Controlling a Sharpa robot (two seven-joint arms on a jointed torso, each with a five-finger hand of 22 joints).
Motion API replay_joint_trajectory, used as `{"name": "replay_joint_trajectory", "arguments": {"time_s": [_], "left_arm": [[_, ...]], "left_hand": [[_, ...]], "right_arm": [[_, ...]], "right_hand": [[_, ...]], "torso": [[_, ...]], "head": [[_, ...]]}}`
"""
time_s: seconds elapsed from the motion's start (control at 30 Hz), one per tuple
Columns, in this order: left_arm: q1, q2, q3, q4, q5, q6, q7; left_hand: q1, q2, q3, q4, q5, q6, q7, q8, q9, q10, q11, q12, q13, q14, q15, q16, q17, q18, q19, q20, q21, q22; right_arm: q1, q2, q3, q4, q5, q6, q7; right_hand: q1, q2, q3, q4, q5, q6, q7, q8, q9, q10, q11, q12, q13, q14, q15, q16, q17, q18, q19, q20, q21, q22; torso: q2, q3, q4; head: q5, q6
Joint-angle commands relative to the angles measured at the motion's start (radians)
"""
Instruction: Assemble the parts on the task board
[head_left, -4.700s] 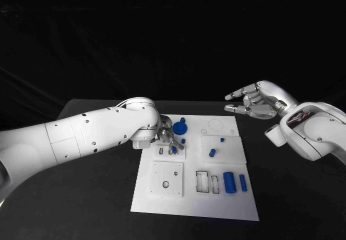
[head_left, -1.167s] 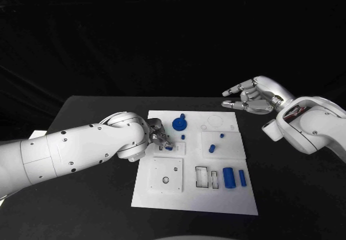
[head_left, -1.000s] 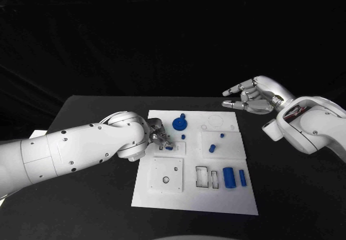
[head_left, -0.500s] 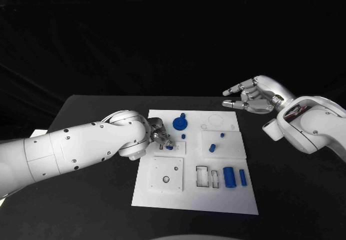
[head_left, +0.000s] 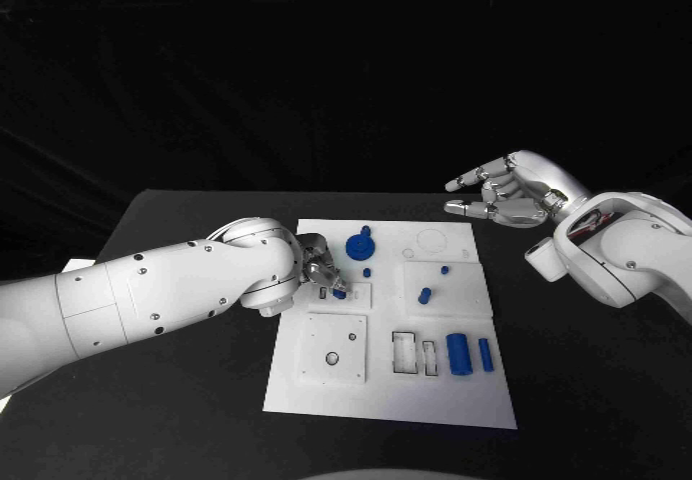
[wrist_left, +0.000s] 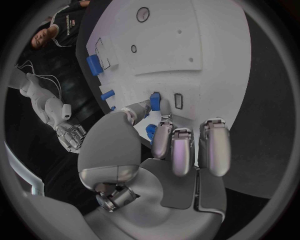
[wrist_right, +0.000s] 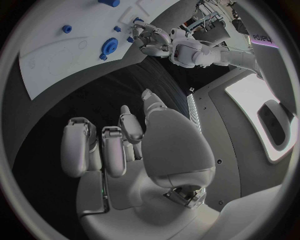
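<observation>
The white task board (head_left: 378, 395) lies mid-table. My left hand (head_left: 320, 272) hovers over the board's upper left, by a small slotted plate (head_left: 351, 298). Thumb and a finger pinch a small blue part (head_left: 339, 293), seen close in the left wrist view (wrist_left: 155, 100) beside a slot (wrist_left: 178, 101). A blue gear (head_left: 359, 245) stands just beyond the hand, with a small blue peg (head_left: 366, 272) below it. My right hand (head_left: 505, 196) hangs open in the air beyond the board's far right corner, holding nothing; its fingers (wrist_right: 106, 150) are spread.
On the board also sit a blue piece (head_left: 424, 296), a tiny one (head_left: 443, 270), a thick blue cylinder (head_left: 457, 356) and a thinner one (head_left: 485, 354) beside two rectangular slots (head_left: 414, 358). A square plate with a hole (head_left: 333, 352) lies at the lower left. Black table surrounds the board.
Over the last second the left hand stays by the slotted plate with the blue part in its pinch; the arm has edged slightly. The right hand has not moved.
</observation>
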Motion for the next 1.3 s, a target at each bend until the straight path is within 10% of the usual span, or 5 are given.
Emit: {"name": "replay_joint_trajectory", "arguments": {"time_s": [0.03,0.8,1.3], "left_arm": [[-0.005,0.006,-0.004,-0.002,0.008,0.033,-0.003],[-0.005,0.01,-0.004,-0.006,0.006,0.041,-0.001],[-0.005,0.005,-0.001,-0.002,0.006,0.023,0.002]], "left_hand": [[-0.014,0.001,-0.008,0.001,0.001,0.024,-0.019,0.008,0.001,0.003,-0.002,0.007,0.02,0.105,-0.005,0.003,0.263,-0.02,0.054,-0.006,0.005,0.096],[-0.067,-0.01,-0.082,0.046,0.002,0.042,-0.029,0.028,0.013,0.018,-0.011,0.026,0.042,0.105,-0.013,0.003,0.263,-0.024,0.062,-0.014,0.017,0.119],[-0.064,0.031,-0.44,0.191,0.004,0.052,-0.032,0.043,0.02,0.026,-0.014,0.037,0.057,0.105,-0.016,0.003,0.263,-0.027,0.067,-0.018,0.025,0.137]], "right_arm": [[-0.001,0.001,0.0,0.002,-0.004,0.011,0.008],[-0.001,0.002,0.0,0.001,-0.003,0.011,0.009],[-0.001,0.002,0.0,0.0,-0.001,0.011,0.011]], "right_hand": [[0.006,0.002,-0.006,0.001,0.005,-0.002,-0.002,0.005,0.002,-0.007,0.003,-0.002,-0.001,0.082,0.002,-0.003,0.167,0.008,-0.006,-0.002,-0.004,-0.001],[0.005,0.002,-0.007,0.001,0.005,-0.002,-0.002,0.005,0.001,-0.008,0.003,-0.005,-0.003,0.082,0.002,-0.004,0.166,0.008,-0.007,-0.002,-0.005,-0.003],[0.0,0.002,-0.013,0.006,0.005,-0.003,-0.002,0.004,0.001,-0.011,0.003,-0.011,-0.007,0.081,0.002,-0.008,0.162,0.009,-0.009,-0.002,-0.008,-0.009]], "torso": [[0.0,-0.0001,0.0004],[0.001,-0.0003,0.0007],[0.001,-0.0017,0.0007]], "head": [[-0.001,0.0],[-0.002,-0.003],[-0.004,-0.002]]}}
